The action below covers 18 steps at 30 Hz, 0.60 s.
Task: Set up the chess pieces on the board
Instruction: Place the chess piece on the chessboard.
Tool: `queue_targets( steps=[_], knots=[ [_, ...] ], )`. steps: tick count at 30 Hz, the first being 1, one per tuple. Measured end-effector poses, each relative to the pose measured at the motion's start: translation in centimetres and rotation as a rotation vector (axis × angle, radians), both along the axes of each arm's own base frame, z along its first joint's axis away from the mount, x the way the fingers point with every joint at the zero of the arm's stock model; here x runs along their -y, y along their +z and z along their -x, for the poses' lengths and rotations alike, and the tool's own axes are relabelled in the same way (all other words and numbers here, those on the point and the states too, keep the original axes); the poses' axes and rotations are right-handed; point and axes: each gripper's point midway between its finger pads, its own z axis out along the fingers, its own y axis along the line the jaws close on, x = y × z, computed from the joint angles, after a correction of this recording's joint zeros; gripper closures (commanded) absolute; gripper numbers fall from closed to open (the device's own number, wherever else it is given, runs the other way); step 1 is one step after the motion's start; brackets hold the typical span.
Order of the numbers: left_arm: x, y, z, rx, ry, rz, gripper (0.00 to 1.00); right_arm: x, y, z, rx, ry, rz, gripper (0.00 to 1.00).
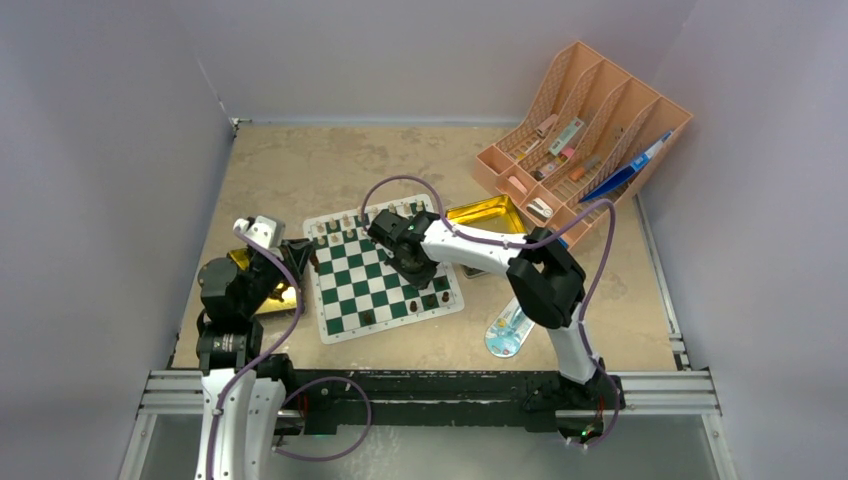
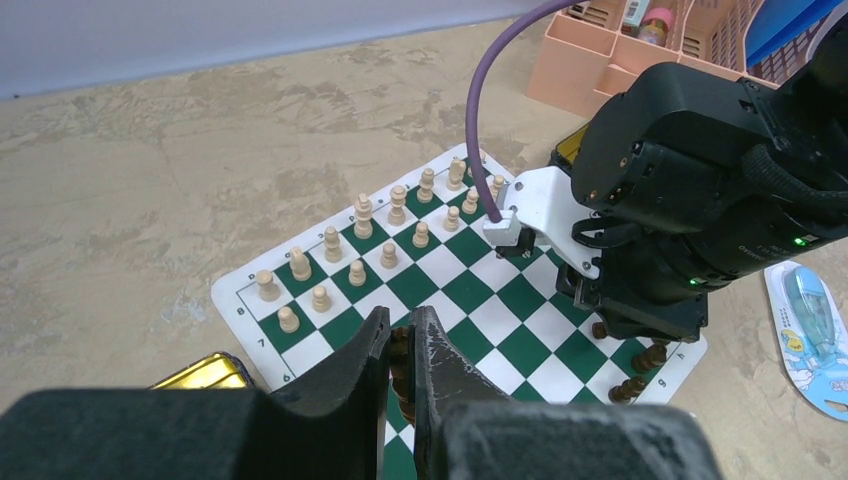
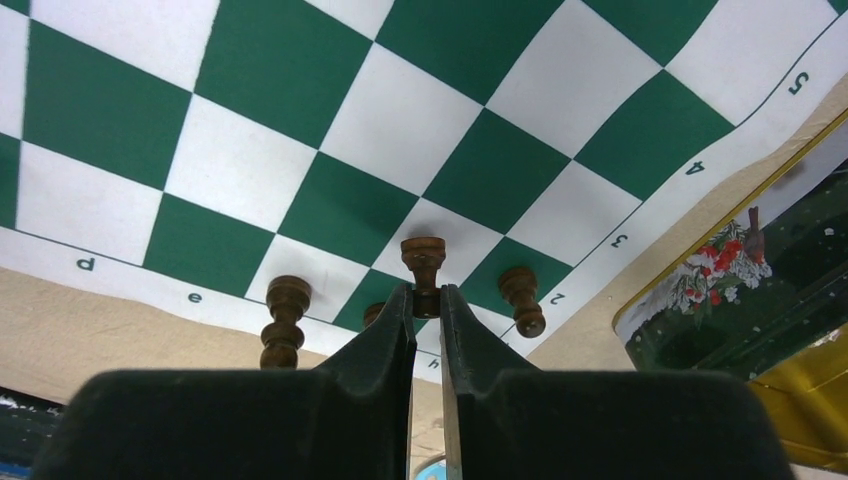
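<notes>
Our right arm [image 1: 545,280] rose from its base, bent sharply at the elbow, and reached its forearm leftward over a gold tin [image 1: 490,214], with the wrist tipped down onto the board [image 1: 372,282]. The right gripper [image 3: 427,296] pointed at the checks. Its fingertips stood close on either side of the head of a flat-topped dark brown piece [image 3: 424,255], which stood upright near the lettered border. The fingers pressed the head between them. Just left of the fingers stood a round-headed dark piece [image 3: 286,318], and just right of them stood a second one [image 3: 522,297].

Our left arm [image 1: 232,290] was folded tight with its elbow high and its wrist aimed across the board's left edge. The left gripper [image 2: 401,345] was clenched to a narrow slit, grasping a dark chessman [image 2: 399,362] above the mat. Ahead of its fingertips, two rows of tan pieces [image 2: 388,255] lined the far border. Ahead and to their right, the right arm's black wrist hung over the squares, with more dark pieces [image 2: 640,368] just below it at the border. Beside the left finger, low down, showed the corner of a second gold tin [image 2: 200,372]. Well off to the right lay a blue-and-white tape dispenser [image 2: 815,320], and an orange rack [image 1: 585,125] stood beyond the board.
</notes>
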Motion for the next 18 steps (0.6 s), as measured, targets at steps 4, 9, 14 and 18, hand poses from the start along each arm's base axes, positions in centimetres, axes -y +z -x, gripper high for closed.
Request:
queue_targets(
  steps=[4, 9, 14, 18],
  knots=[
    [0.0, 0.0, 0.0, 0.001, 0.001, 0.000, 1.00, 0.3, -0.4, 0.2, -0.012, -0.002, 0.020, 0.89],
    [0.0, 0.1, 0.1, 0.003, 0.003, -0.001, 1.00, 0.7, 0.0, 0.1, -0.003, -0.016, 0.042, 0.89],
    [0.0, 0.0, 0.1, 0.001, 0.002, -0.001, 1.00, 0.9, 0.1, 0.2, -0.006, -0.023, 0.052, 0.90],
    [0.0, -0.2, 0.1, -0.007, 0.001, 0.000, 1.00, 1.0, 0.1, 0.4, -0.011, -0.022, 0.057, 0.90]
  ],
)
